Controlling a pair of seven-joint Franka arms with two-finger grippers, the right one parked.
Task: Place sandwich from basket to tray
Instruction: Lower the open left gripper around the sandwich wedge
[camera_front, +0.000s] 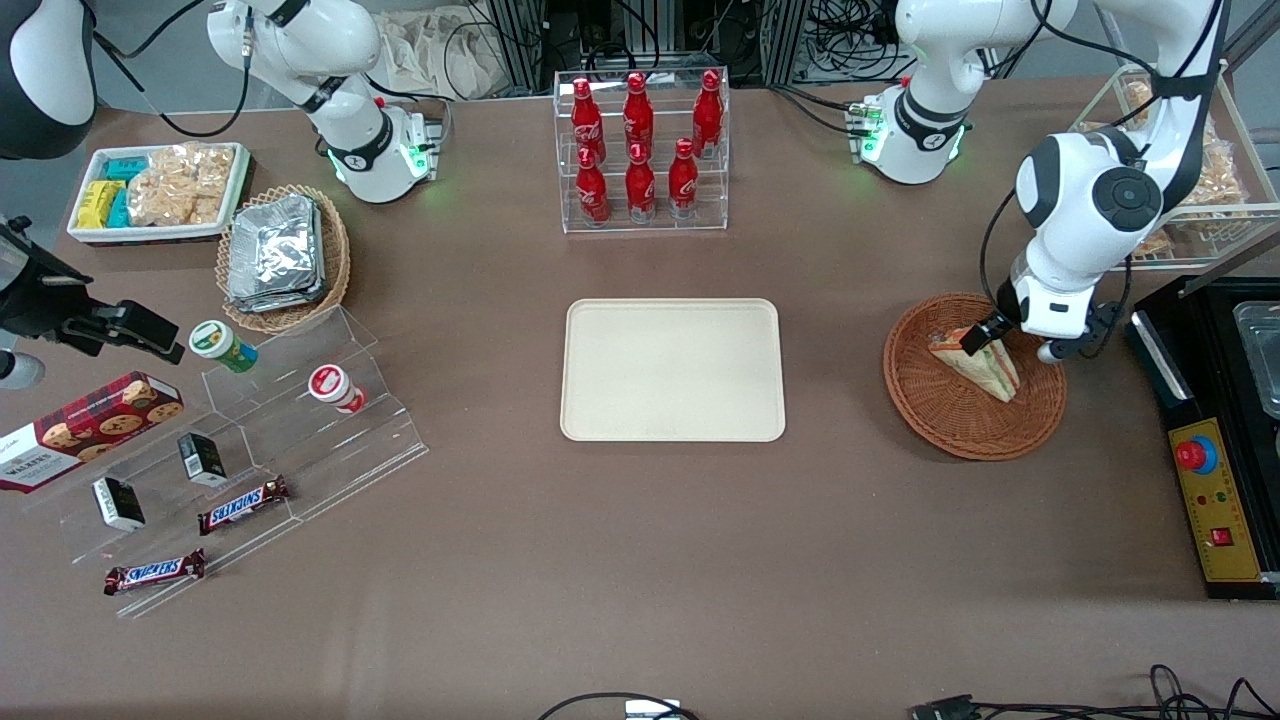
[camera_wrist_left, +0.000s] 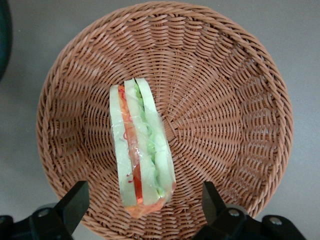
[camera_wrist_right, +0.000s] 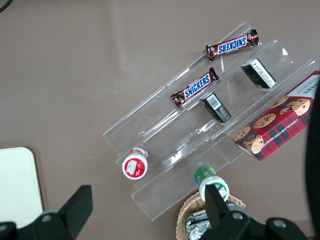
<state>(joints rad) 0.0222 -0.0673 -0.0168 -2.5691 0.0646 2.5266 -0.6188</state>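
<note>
The sandwich (camera_front: 975, 364), a clear-wrapped wedge of white bread with red, orange and green layers, lies in the round reddish-brown basket (camera_front: 925, 405) toward the working arm's end of the table. My gripper (camera_front: 1000, 342) hangs low over the basket, open. The wrist view shows its two black fingers (camera_wrist_left: 75, 202) standing wide apart on either side of one end of the sandwich (camera_wrist_left: 142, 145), not touching it, with the gripper (camera_wrist_left: 144, 194) above the rim of the basket (camera_wrist_left: 235, 125). The cream tray (camera_front: 672, 370) lies bare at the table's middle.
A black control box (camera_front: 1215, 500) with a red button stands close beside the basket. A clear rack of red cola bottles (camera_front: 642, 150) stands farther from the camera than the tray. A tan basket of foil packets (camera_front: 282, 255) and an acrylic snack stand (camera_front: 250, 460) sit toward the parked arm's end.
</note>
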